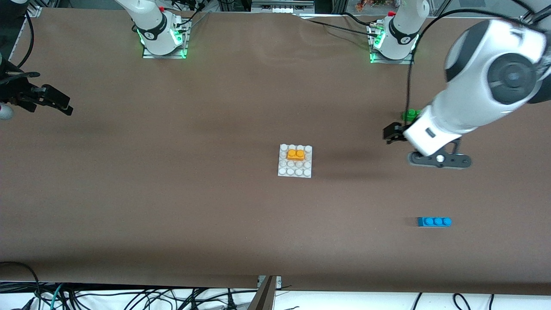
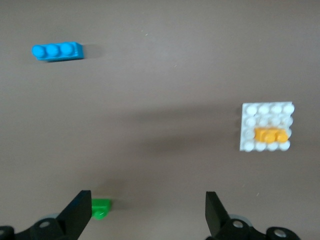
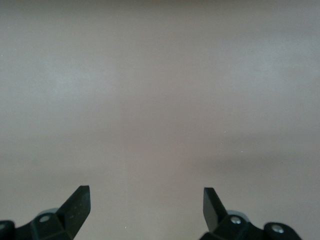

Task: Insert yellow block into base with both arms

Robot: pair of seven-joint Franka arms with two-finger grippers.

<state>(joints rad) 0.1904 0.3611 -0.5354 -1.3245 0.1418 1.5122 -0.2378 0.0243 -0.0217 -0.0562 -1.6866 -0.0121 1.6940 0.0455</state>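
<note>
Brown matte table (image 1: 172, 193) carrying a flat square white studded plastic base (image 1: 295, 161) at centre, with the small orange-yellow two-stud plastic block (image 1: 296, 153) seated on its studs in the row second from the edge toward the robot bases. Small green plastic brick (image 1: 410, 114) and longer blue three-stud plastic brick (image 1: 434, 221) lying toward the left arm's end, well apart from the base. Left gripper (image 2: 147, 212) hanging over bare table beside the green brick, fingers spread apart and holding nothing; right gripper (image 3: 146, 210) waiting over the right arm's end, fingers likewise apart and unloaded
</note>
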